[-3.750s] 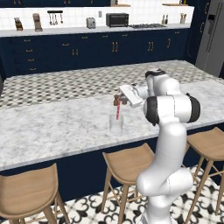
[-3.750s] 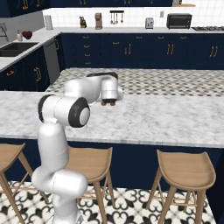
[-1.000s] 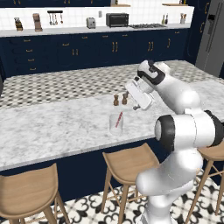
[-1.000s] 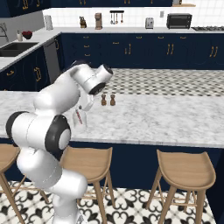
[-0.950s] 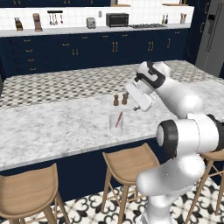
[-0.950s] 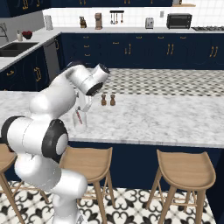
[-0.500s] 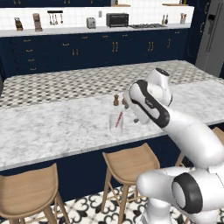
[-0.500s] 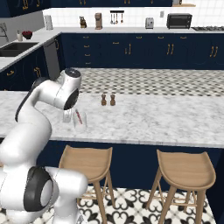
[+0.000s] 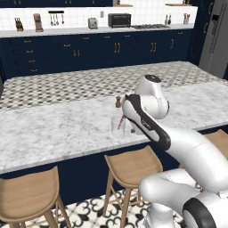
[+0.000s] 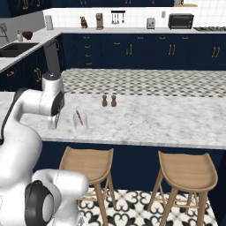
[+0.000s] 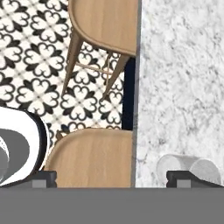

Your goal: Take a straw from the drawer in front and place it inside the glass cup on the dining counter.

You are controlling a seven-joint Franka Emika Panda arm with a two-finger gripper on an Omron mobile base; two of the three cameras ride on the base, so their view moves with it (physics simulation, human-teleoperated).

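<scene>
Glass cup [image 11: 189,165] is being cut off at 4 o'clock in the hand view; only its rim is being shown, straw inside not resolvable there. Gripper [image 10: 54,121] is being largely masked by the wrist in the right base view. In the left base view, one shaker [image 9: 118,102] is being fully hidden by the arm's link.
</scene>
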